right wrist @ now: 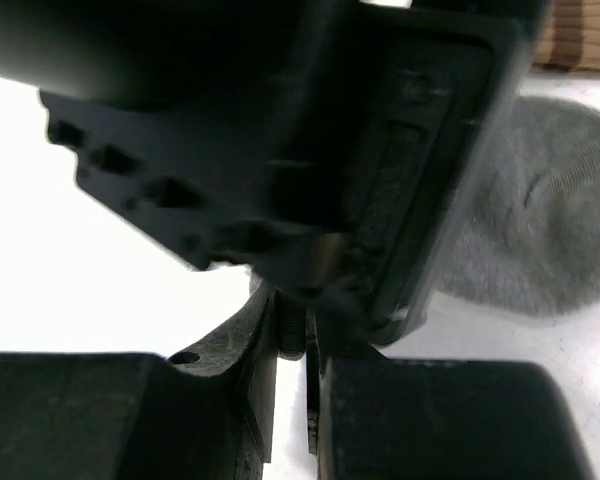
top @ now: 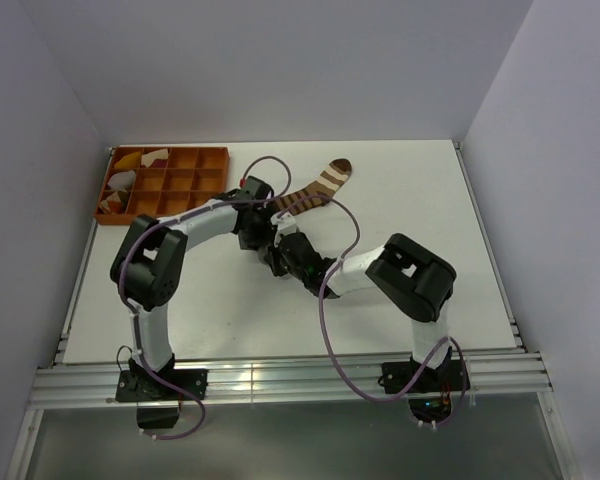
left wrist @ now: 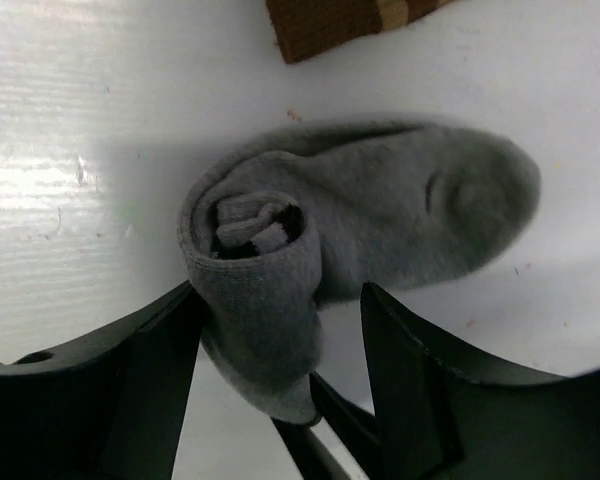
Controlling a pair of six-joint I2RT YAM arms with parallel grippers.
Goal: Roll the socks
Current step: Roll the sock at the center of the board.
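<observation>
The grey sock (left wrist: 400, 205) lies on the white table, partly rolled from the cuff end; the dark-striped cuff (left wrist: 250, 225) shows inside the roll. My left gripper (left wrist: 280, 300) is open and straddles the roll, which rests against its left finger (left wrist: 130, 390). My right gripper (right wrist: 298, 315) is shut on the roll's lower edge; its thin tips show in the left wrist view (left wrist: 325, 420). The brown sock with white stripes (top: 315, 190) lies flat just beyond. In the top view both grippers, left (top: 252, 238) and right (top: 278, 258), meet over the grey sock and hide it.
An orange compartment tray (top: 180, 185) stands at the back left, with yellow and white cloth pieces (top: 130, 170) in its left cells. The left gripper's body fills most of the right wrist view. White walls enclose the table on three sides.
</observation>
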